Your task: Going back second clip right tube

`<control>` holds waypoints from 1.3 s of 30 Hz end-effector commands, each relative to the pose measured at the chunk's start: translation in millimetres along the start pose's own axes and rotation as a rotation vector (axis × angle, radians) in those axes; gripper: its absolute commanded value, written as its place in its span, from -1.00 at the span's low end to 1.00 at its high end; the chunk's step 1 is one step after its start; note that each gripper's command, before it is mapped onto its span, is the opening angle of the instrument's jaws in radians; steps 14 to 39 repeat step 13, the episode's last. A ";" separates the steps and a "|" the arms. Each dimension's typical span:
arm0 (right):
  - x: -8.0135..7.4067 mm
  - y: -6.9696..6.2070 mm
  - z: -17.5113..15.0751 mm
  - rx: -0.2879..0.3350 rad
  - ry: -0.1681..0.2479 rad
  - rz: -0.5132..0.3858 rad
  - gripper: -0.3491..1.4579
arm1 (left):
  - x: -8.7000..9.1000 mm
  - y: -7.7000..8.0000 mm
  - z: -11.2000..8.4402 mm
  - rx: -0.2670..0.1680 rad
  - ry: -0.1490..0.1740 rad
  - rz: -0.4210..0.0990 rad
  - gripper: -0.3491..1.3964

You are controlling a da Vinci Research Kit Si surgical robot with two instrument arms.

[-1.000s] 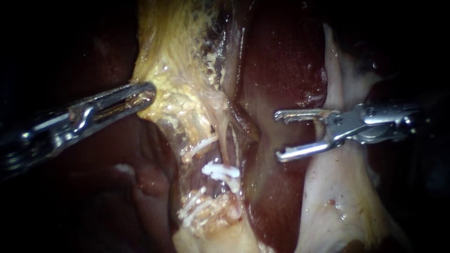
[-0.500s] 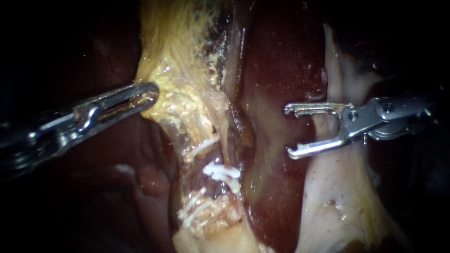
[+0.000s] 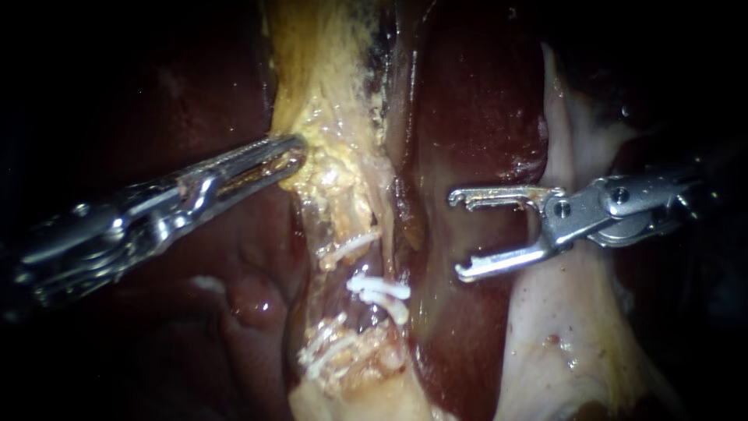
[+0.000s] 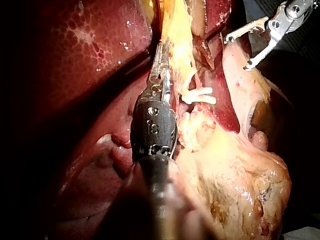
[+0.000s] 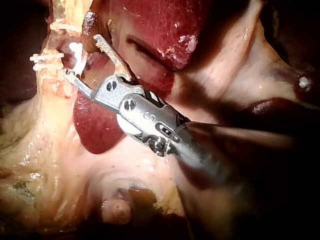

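Our left instrument (image 3: pixel 290 152) has its hand clamped shut on the edge of the yellow tissue (image 3: pixel 327 93). Our right instrument (image 3: pixel 460 234) has its hand wide open and empty, with a clear gap between the jaws. It hovers over the liver (image 3: pixel 475 109), apart from the white clips (image 3: pixel 379 288). These sit across a tube (image 3: pixel 372 234) in the yellow strand between both instruments. We cannot tell which tube is the right one.

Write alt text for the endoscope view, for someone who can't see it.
The right instrument, its jaws wide open and empty, hovers over dark red liver, just right of a strand of yellowish tissue bearing white clips. The left instrument has its jaws shut on that tissue higher up.
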 end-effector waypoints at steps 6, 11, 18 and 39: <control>0.1 -0.1 -0.1 0.001 0.000 -0.005 0.05 | -0.1 -0.4 0.6 0.003 0.003 -0.002 -1.00; 0.1 -0.1 -0.2 0.001 0.000 -0.005 0.05 | -0.1 -0.7 0.9 0.004 0.003 -0.003 -1.00; 0.2 -0.1 -0.2 0.001 0.000 -0.005 0.05 | -0.1 -0.8 0.9 0.004 0.003 -0.003 -1.00; 0.2 -0.1 -0.2 0.001 0.000 -0.005 0.05 | -0.1 -0.8 0.9 0.004 0.003 -0.003 -1.00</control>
